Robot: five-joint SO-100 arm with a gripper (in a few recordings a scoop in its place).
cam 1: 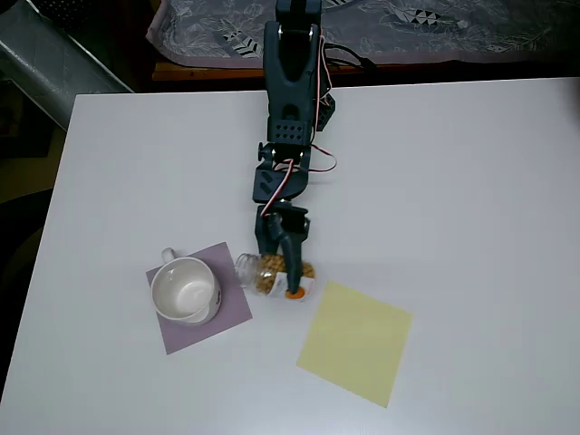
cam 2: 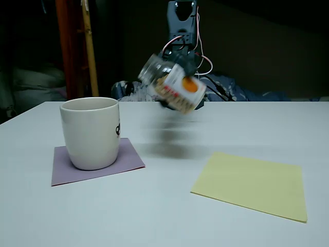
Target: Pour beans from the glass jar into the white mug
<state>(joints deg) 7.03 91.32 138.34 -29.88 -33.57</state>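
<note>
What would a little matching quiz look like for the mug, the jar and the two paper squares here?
Things:
1. white mug
2. glass jar
3. yellow paper square
4. purple paper square

States:
A. lying bare on the table
B. held tilted in the air by the gripper
C. standing upright, empty inside
D. lying under the mug

Pairs: 1-C, 2-B, 3-A, 4-D
</note>
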